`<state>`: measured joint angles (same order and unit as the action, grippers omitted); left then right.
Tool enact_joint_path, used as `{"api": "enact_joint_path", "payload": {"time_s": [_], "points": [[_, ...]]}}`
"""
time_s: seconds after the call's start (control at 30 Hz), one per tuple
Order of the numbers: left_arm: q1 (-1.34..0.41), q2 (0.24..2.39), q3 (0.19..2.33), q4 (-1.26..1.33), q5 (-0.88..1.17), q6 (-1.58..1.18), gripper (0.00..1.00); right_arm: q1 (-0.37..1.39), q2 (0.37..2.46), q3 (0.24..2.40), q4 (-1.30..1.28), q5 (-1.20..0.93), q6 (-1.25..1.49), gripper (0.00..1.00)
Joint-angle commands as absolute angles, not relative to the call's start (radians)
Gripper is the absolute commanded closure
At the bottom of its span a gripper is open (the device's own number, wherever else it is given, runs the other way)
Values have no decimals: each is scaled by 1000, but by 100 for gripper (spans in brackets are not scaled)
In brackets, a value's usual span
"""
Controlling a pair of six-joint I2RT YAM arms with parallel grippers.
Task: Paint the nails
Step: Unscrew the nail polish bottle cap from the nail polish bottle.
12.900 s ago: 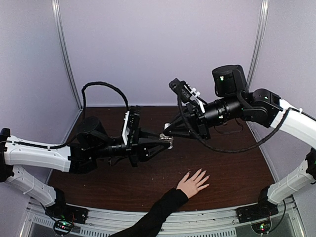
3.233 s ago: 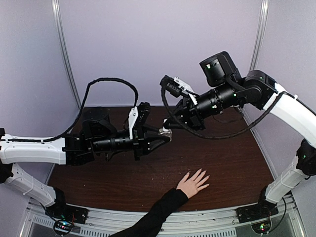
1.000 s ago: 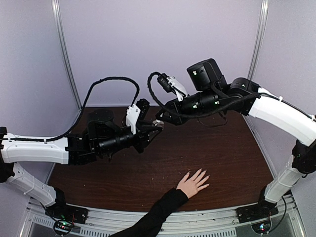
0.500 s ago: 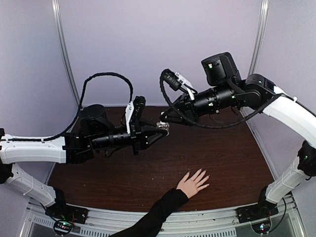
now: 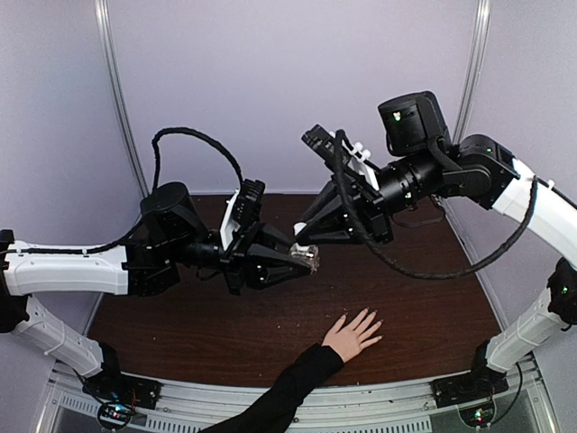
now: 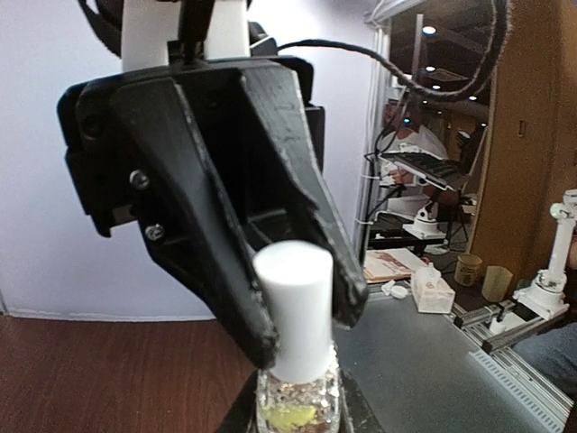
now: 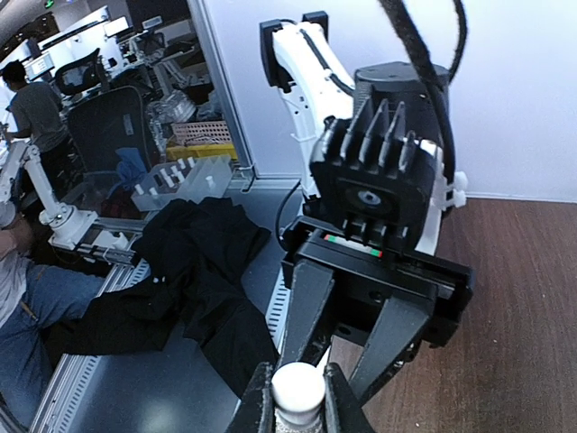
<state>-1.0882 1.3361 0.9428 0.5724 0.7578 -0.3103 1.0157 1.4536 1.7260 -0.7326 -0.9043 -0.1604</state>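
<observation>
A light-skinned hand [image 5: 352,336] in a black sleeve lies flat on the brown table, fingers spread; its pale nails [image 5: 371,317] are tiny at the fingertips. My left gripper [image 5: 297,260] is shut on a small clear glass bottle [image 5: 308,258] and holds it in the air above the table, left of and behind the hand. The bottle [image 6: 298,408] carries a white cap [image 6: 293,307]. My right gripper [image 5: 307,238] comes from above and is shut on that cap [image 7: 297,388], its black fingers [image 6: 225,271] on both sides of it. The cap sits on the bottle.
The brown table [image 5: 424,298] has pale walls behind and at the sides. The black sleeve [image 5: 284,392] reaches in over the near edge. A black cable loops above the left arm, and another hangs below the right arm. Outside the cell, a black garment [image 7: 194,271] lies on a grey table top.
Both grippers, joined at the bottle, have come up and a little nearer to the hand. The right wrist has tilted more steeply downward. The hand has not moved.
</observation>
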Motion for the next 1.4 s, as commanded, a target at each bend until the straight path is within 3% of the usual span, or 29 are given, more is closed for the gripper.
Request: {"api": "enact_joint_path", "payload": {"time_s": [0.0,0.13,0.4,0.53,0.83,1.37], "points": [[-1116,1356,980,656,872,-288,100,1035,1470,1744,-667,-1004,-205,100],[-1116,1309,961,555,760,-210,100,1034,1453,1744,-701,-923,-219,96],[-1116,1211,895,451,412,-112,100,1026,1408,1721,-696,-760,-158,44],[-1116,1198,898,390,250,-86,100,1023,1396,1708,-673,-635,-94,29],[-1117,1238,938,303,-50,-78,100,1023,1456,1764,-702,-216,115,29],[-1117,1295,977,307,-109,-86,100,1029,1538,1755,-667,-118,232,49]]}}
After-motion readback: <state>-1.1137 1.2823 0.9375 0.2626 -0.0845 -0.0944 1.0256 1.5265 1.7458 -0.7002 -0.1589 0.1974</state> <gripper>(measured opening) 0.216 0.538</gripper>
